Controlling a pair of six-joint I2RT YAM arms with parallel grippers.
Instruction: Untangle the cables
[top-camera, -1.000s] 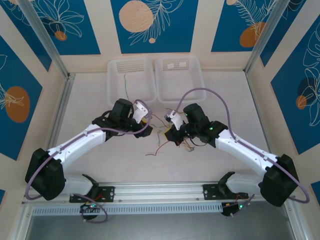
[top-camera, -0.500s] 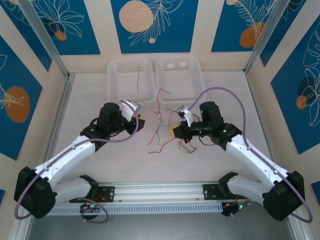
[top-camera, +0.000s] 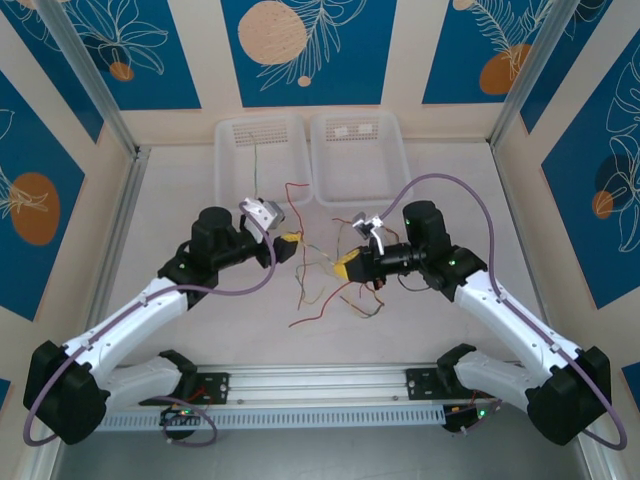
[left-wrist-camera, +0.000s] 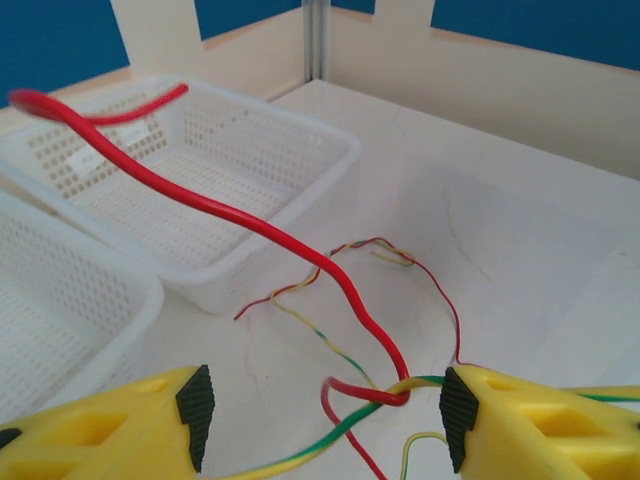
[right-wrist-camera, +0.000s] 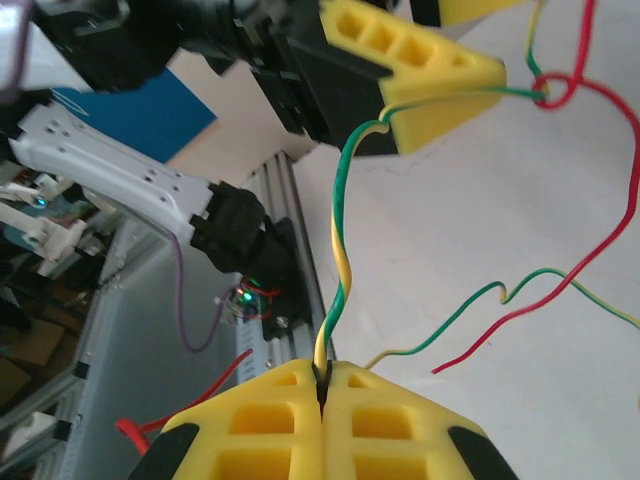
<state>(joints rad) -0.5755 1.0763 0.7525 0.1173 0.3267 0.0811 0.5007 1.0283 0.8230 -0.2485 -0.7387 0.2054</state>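
The cables, thin red, green and yellow wires, lie tangled on the table between my two grippers. My left gripper is open, and its jaws stand wide apart in the left wrist view. Between them a red wire loops around a green-yellow wire and rises toward the baskets. My right gripper is shut on the green-yellow wire, pinched at its fingertips. That wire runs in a slack bend up to a left finger.
Two white perforated baskets stand side by side at the back; one basket's wall is close ahead of the left gripper. Thick purple-grey arm cables arch over the right arm. A metal rail runs along the near edge.
The grippers, close together a second ago, are still close together, with the wires between them. Since half a second ago the left gripper has edged right and the red wire's raised end has shifted left.
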